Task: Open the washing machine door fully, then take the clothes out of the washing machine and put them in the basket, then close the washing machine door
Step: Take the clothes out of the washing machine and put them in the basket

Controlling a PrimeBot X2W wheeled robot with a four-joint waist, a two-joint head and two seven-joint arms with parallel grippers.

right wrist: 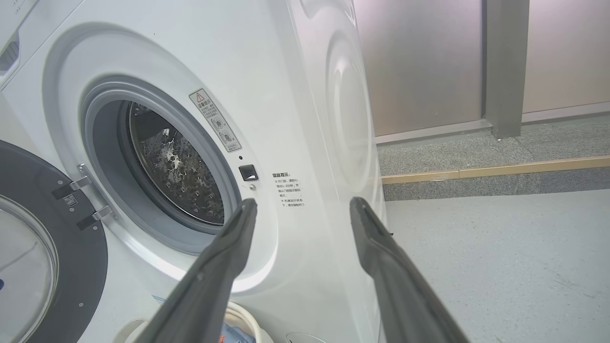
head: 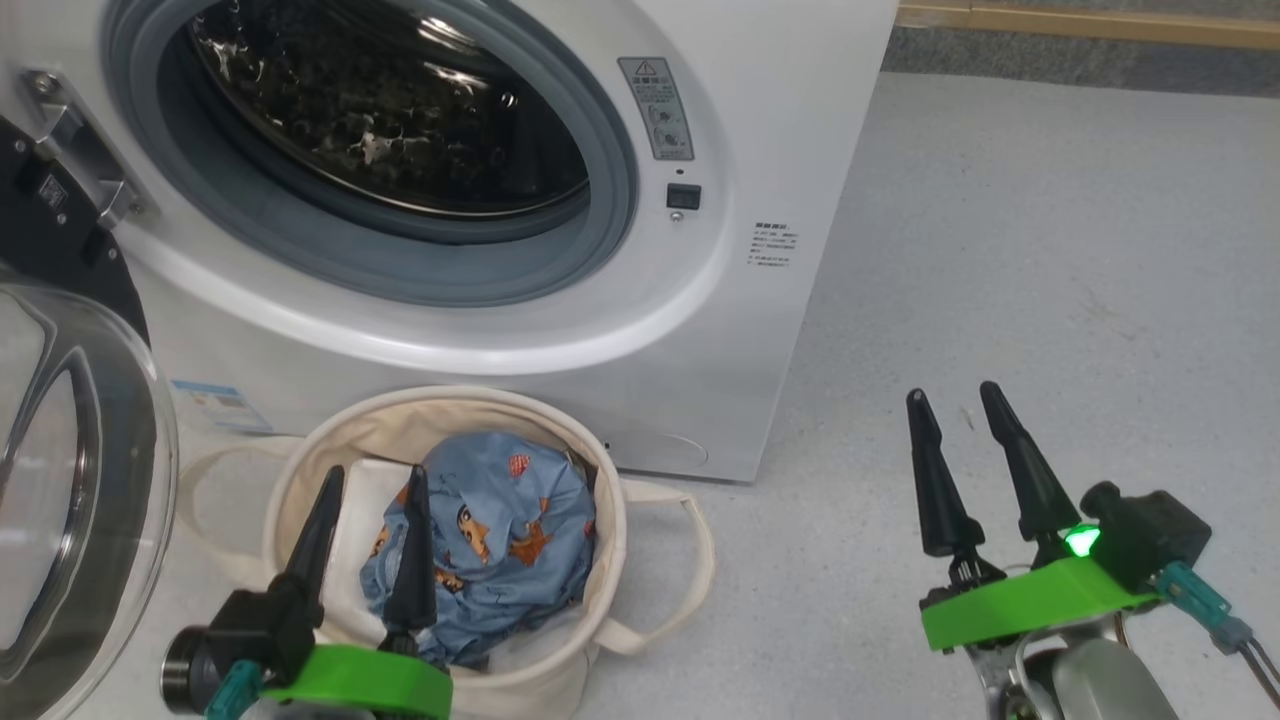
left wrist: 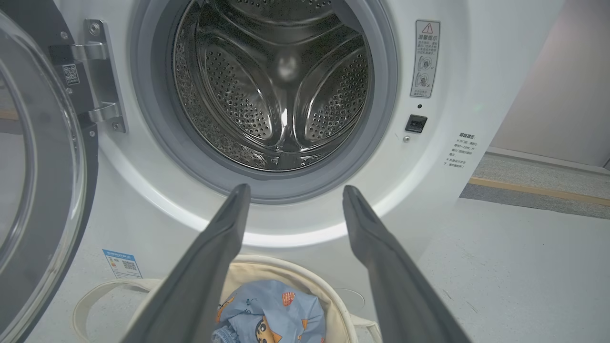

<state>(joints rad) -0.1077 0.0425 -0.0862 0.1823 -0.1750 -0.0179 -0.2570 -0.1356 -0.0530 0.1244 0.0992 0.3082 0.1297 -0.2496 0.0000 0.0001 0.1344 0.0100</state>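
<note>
Bright, even light all around me. Shiny spots gleam on the drum (left wrist: 286, 62) and the washing machine door (head: 70, 480). My wrist views bend at the edges.

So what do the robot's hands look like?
The left gripper and the right gripper each have two long, pointy black fingers, like skinny cones, fixed to a bright green plastic base. The right one has a small glowing green light, a black boxy part and a teal plug with thin wires. The left has a teal piece too.
</note>
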